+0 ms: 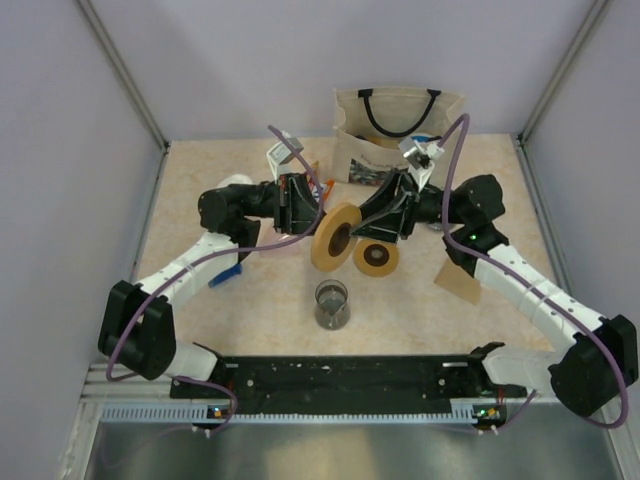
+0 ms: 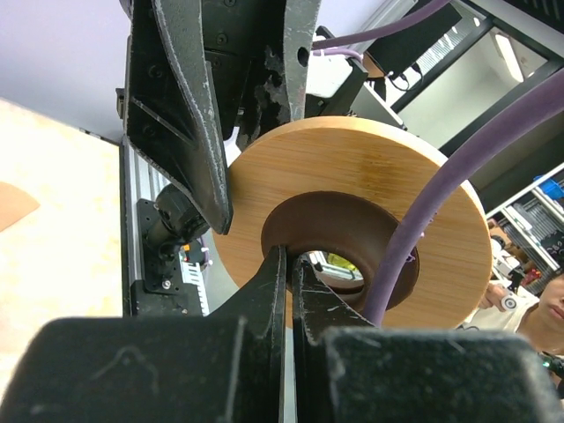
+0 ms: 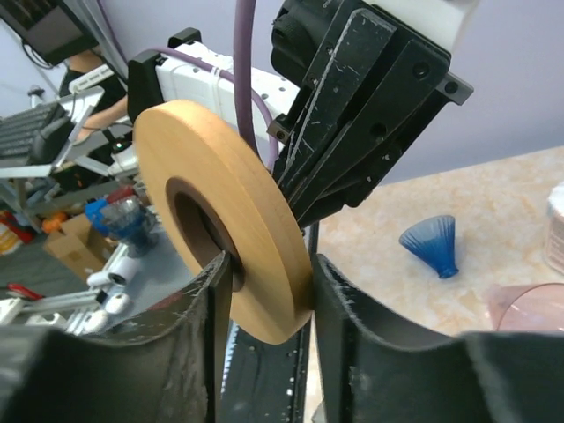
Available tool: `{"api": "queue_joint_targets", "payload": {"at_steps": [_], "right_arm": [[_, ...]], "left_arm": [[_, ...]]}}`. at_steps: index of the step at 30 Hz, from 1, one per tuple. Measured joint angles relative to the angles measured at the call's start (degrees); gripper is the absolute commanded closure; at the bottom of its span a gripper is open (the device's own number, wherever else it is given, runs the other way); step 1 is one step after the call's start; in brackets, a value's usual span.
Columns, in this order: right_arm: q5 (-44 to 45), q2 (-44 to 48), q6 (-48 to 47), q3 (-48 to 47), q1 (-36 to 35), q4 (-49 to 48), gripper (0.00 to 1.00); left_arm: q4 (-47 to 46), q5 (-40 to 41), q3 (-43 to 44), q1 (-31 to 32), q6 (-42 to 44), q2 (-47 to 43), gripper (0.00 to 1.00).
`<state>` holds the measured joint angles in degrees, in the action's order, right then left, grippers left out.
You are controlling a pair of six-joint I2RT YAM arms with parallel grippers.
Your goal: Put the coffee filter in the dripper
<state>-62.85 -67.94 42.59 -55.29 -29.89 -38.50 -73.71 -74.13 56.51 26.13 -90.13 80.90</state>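
- Right gripper [image 3: 271,269] clamped the dripper [image 3: 231,208] by its wooden rim, while the left gripper [image 2: 289,264] pinched its thin inner wall. Together they held it on edge above the table [image 1: 200,200].
- Step, as I judged it: positioning the dripper, with nothing in it yet.
- Filter [image 1: 458,284], likely the brown paper, lay flat well apart on the right. Next, one gripper would need to let go and fetch it.
- Bag [image 1: 352,120] held items too unclear to name.

Beige tote bag [image 1: 345,115] and a clear glass [image 1: 332,305] are sitting out on the speckled worktop [image 1: 190,185].
The bag, with black handles, is standing upright at the far edge against the back wall; the glass is standing upright well nearer, out in the middle, well apart from the bag.
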Motion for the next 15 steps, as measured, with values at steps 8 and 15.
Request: {"api": "queue_joint_targets", "payload": {"at_steps": [8, 15], "right_arm": [[-1.7, 0.9, 1.6, 0.0, -0.1, -1.0, 1.0], [-1.2, 3.3, 1.0, 0.0, -0.4, 0.4, 1.0]], "left_arm": [[-0.4, -1.2, 0.0, -0.5, -0.5, 0.2, 0.56], [0.0, -0.1, 0.0, -0.6, 1.0, 1.1, 0.06]]}}
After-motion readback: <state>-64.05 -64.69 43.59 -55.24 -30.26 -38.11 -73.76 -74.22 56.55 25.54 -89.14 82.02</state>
